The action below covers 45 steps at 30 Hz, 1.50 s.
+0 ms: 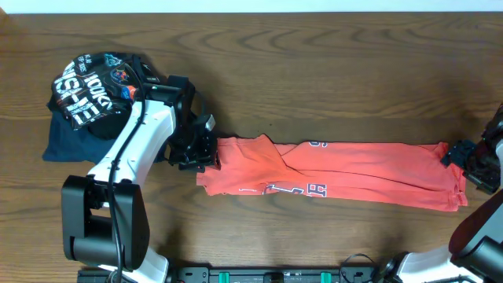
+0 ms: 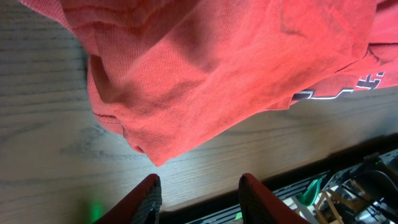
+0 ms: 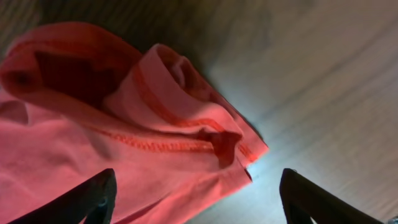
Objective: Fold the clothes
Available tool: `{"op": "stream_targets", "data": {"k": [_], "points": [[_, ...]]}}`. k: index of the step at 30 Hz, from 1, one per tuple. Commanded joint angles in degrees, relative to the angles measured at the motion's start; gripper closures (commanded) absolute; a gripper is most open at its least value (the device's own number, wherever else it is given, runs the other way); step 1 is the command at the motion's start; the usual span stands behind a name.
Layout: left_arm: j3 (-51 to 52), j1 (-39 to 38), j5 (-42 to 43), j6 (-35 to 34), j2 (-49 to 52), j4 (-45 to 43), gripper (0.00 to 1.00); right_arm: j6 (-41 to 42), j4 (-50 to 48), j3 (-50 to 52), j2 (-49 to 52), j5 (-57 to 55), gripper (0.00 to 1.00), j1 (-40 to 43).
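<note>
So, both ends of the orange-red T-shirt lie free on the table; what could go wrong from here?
1. The left gripper stands open just off the rumpled left end of the orange-red T-shirt; folding from there may trap those wrinkles.
2. By the open right gripper, the hem layers curl apart; a pinch might catch only the top one.
3. The left arm passes close to the black printed garment; a swing could drag it.

On my overhead feed I saw a black garment [image 1: 88,88] with white lettering bunched at the far left of the wooden table [image 1: 330,71]. It lay on top of a plain navy garment [image 1: 63,145], whose edge stuck out beneath it on the near side.
</note>
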<state>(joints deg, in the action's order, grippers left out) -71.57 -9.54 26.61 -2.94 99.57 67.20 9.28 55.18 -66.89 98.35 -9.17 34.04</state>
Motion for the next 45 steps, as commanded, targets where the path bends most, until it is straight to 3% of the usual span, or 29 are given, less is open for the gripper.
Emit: {"op": "stream_targets", "data": {"k": [1,9,14,17,19,21,23,35,45], "points": [[0.09,0.20,-0.24,0.15,-0.59,0.09,0.57,-4.48,-0.92,0.70,2.60,0.68,0.16,0.61],[0.09,0.20,-0.24,0.13,-0.59,-0.04,0.57,-6.43,-4.79,0.70,9.77,1.03,0.11,0.61],[0.09,0.20,-0.22,0.11,-0.59,-0.04,0.57,-8.22,-5.11,0.70,14.86,5.03,0.16,0.61],[0.09,0.22,-0.24,0.11,-0.59,-0.09,0.57,-9.81,-5.09,0.70,17.00,8.55,0.36,0.61],[0.09,0.22,-0.22,0.11,-0.59,-0.26,0.57,-9.79,-5.09,0.68,17.09,9.03,0.65,0.61],[-0.07,0.22,-0.22,0.11,-0.59,-0.48,0.58,-9.79,-5.01,0.28,16.52,9.01,0.85,0.63],[-0.94,0.33,-0.22,0.15,-0.63,-0.50,0.58,-9.77,-4.28,-0.74,15.47,9.01,0.98,0.68],[-4.52,0.37,-0.22,0.13,-1.86,-0.48,0.58,-3.87,7.52,-14.56,3.30,4.26,0.99,-0.20],[-4.52,0.37,-0.22,0.09,-1.86,-0.02,0.58,3.48,19.87,-14.88,-0.26,4.50,0.99,-12.81]]}}
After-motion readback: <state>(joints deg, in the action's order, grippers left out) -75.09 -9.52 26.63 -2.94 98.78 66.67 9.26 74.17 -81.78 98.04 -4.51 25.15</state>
